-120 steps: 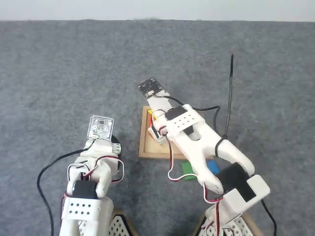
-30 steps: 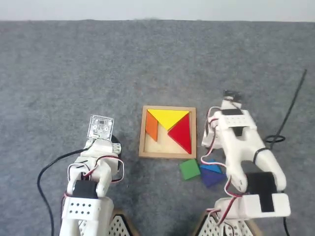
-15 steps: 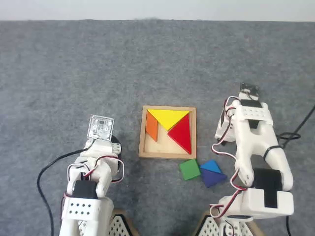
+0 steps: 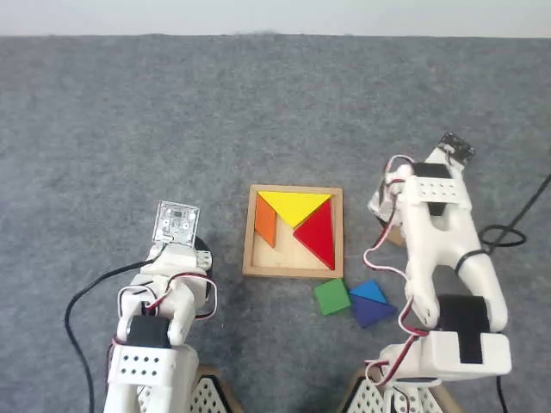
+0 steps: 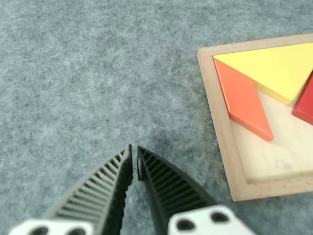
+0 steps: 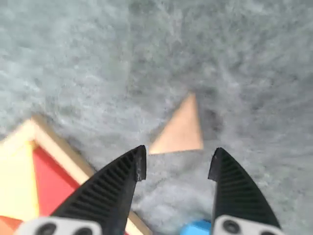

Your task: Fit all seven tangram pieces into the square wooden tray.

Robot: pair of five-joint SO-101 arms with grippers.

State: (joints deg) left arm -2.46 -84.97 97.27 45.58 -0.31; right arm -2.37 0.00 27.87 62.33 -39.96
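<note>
The square wooden tray (image 4: 250, 258) holds a yellow triangle (image 4: 294, 206), an orange parallelogram (image 4: 266, 225) and a red triangle (image 4: 318, 234). A green square (image 4: 331, 296), a blue triangle (image 4: 371, 291) and a purple triangle (image 4: 372, 311) lie on the carpet just in front of the tray. A tan triangle (image 6: 181, 129) lies right of the tray, with my right gripper (image 6: 179, 152) open just above it. My right arm (image 4: 435, 232) stands over that spot. My left gripper (image 5: 134, 149) is shut and empty, over carpet left of the tray (image 5: 220, 132).
Grey carpet covers the whole table. My left arm (image 4: 168, 292) rests near the front left. A black cable (image 4: 508, 234) trails to the right of the right arm. The tray corner (image 6: 54, 147) lies close to the tan triangle.
My right arm has swung off the tray to its right side, uncovering the three pieces inside, then drifted farther back over the tan triangle. The left arm has not moved.
</note>
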